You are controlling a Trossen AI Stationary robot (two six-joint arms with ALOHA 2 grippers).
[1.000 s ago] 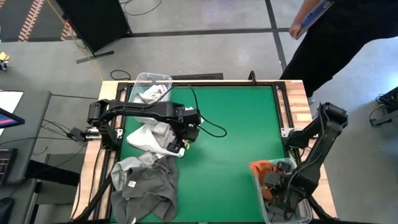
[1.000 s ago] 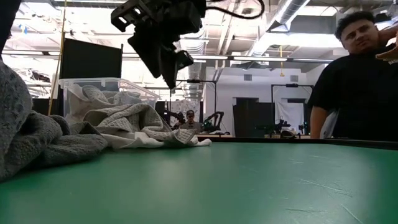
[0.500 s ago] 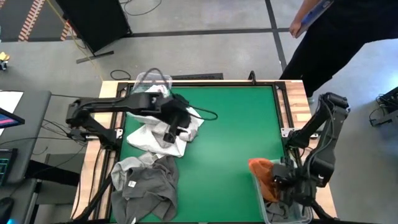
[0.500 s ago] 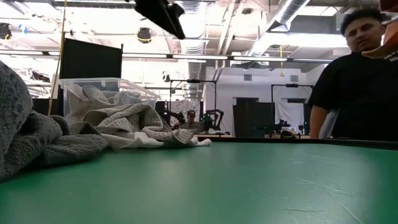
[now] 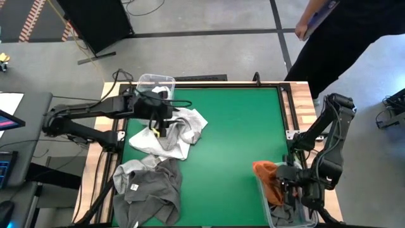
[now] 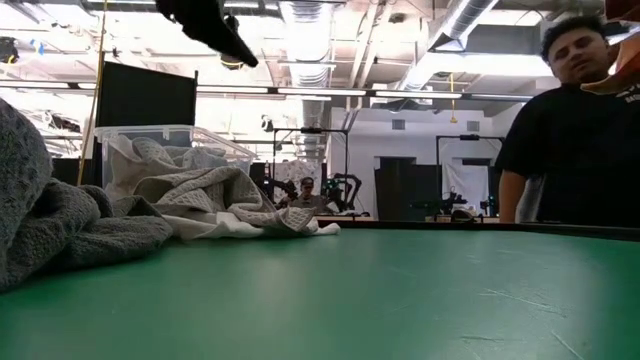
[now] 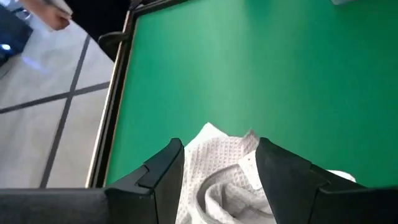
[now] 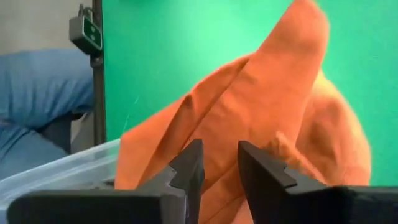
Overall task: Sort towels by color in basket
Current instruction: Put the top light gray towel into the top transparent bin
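Rust-orange towel (image 8: 261, 106) held up over the clear bin's (image 8: 56, 177) rim
Right claw (image 8: 219, 163) clamped on it; left claw (image 7: 219, 163) spread over the white towel (image 5: 174, 130).

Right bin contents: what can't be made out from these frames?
- Right bin, high view: the right hand and arm cover much of its inside; only some grey cloth and the orange towel held over its rim show.
- Low view: that bin is out of frame.
- Right wrist view: orange cloth fills the middle of the picture.
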